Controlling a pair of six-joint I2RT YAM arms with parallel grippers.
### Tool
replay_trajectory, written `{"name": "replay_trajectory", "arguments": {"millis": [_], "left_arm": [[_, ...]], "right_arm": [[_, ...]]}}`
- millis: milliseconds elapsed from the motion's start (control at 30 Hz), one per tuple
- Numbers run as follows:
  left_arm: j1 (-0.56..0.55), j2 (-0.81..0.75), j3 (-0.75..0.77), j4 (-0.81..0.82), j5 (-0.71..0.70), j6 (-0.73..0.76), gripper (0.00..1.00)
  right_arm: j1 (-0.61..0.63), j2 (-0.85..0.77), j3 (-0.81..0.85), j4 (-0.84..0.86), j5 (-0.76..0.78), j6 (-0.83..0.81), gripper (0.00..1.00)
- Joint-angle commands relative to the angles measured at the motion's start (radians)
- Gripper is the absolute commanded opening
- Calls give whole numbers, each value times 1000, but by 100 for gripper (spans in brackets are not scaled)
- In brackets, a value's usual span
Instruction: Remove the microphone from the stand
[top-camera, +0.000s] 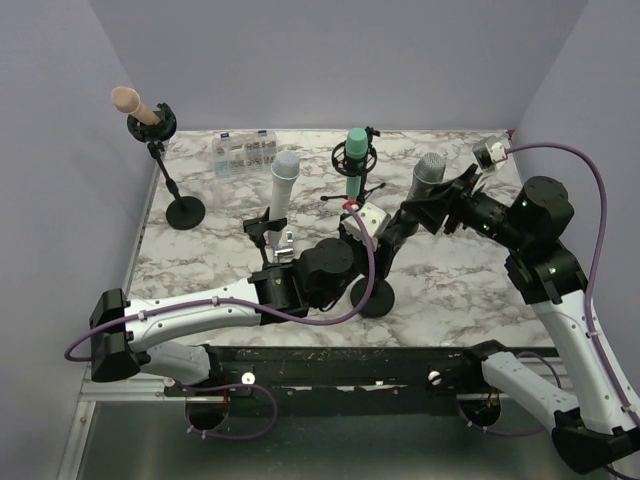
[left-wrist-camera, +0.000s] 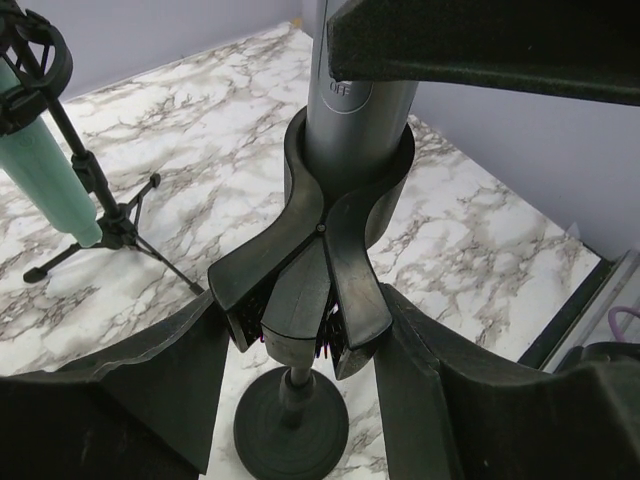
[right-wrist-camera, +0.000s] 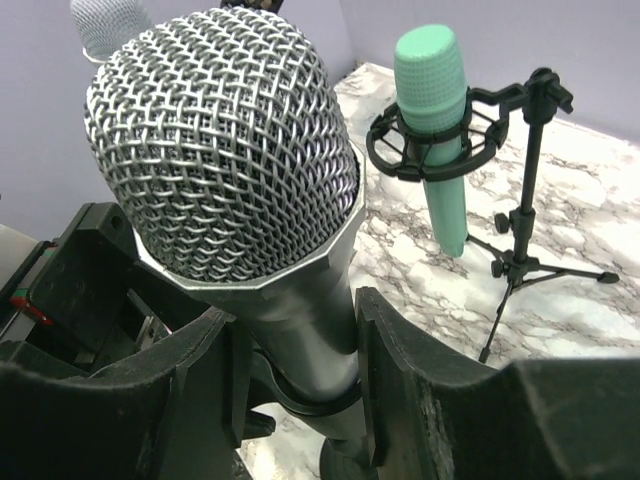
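A grey microphone with a mesh head stands tilted in the black clip of a stand with a round base. Its body sits inside the clip's ring. My right gripper is shut on the microphone's body just below the head, one finger on each side; it also shows in the top view. My left gripper is shut on the lower part of the clip above the base; it also shows in the top view.
A teal microphone on a tripod stand sits behind the arms. A silver-white microphone on a stand is to the left. A beige microphone on a round-base stand is at the far left corner. A clear plastic box lies at the back.
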Motion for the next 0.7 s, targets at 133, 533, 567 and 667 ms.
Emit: {"name": "replay_trajectory", "arguments": {"millis": [133,533,567,667], "left_arm": [[7,-18,-42,-51,41,4,0],[18,3,24,-101,-19,-35,39],[20,1,19,-102,-22,-47,48],[28,-7,14,-95,-7,-67,64]], "right_arm": [[0,12,135,163,-21,28,4],[-1,-32,-82,251,-60,-28,1],[0,-32,-89,250,-62,-32,1],[0,-30,-107,251,-72,-33,1]]}}
